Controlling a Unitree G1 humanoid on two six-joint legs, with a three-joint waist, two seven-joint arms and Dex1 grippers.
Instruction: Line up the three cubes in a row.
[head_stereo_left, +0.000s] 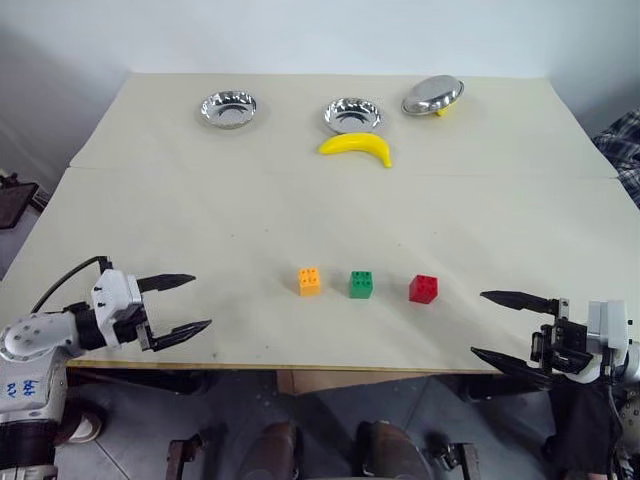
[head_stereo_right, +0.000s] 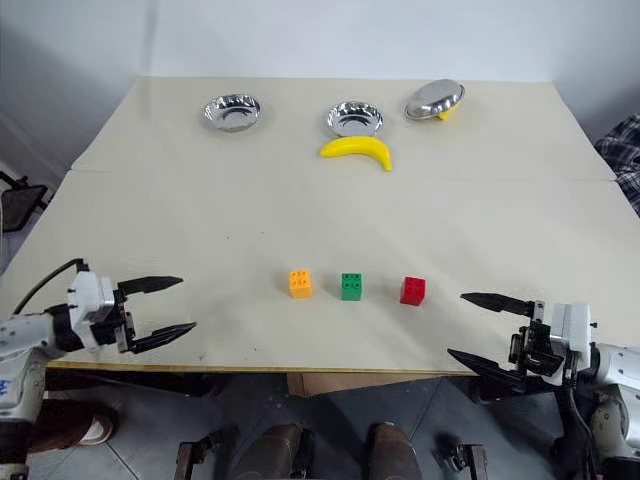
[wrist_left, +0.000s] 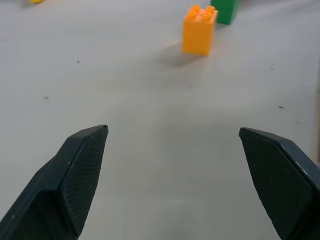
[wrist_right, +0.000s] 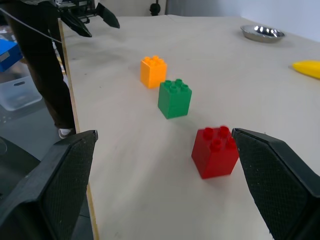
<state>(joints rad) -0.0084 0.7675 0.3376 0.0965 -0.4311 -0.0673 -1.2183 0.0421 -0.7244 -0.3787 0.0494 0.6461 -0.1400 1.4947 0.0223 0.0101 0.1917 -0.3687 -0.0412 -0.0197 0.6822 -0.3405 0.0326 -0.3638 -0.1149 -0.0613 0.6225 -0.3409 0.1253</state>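
The three cubes stand in a row near the table's front edge: orange cube (head_stereo_left: 310, 281) on the left, green cube (head_stereo_left: 361, 284) in the middle, red cube (head_stereo_left: 423, 289) on the right, with small gaps between them. My left gripper (head_stereo_left: 185, 304) hovers open at the front left, well apart from the orange cube (wrist_left: 199, 29), with nothing between its fingers. At the front right my right gripper (head_stereo_left: 492, 324) is open and empty, a short way right of the red cube (wrist_right: 215, 151).
A yellow banana (head_stereo_left: 356, 148) lies at the back centre. Behind it are two round metal bowls (head_stereo_left: 228, 108) (head_stereo_left: 351, 114), and a third bowl (head_stereo_left: 433, 96) rests tilted at the back right. The table's front edge (head_stereo_left: 300, 366) runs just below the cubes.
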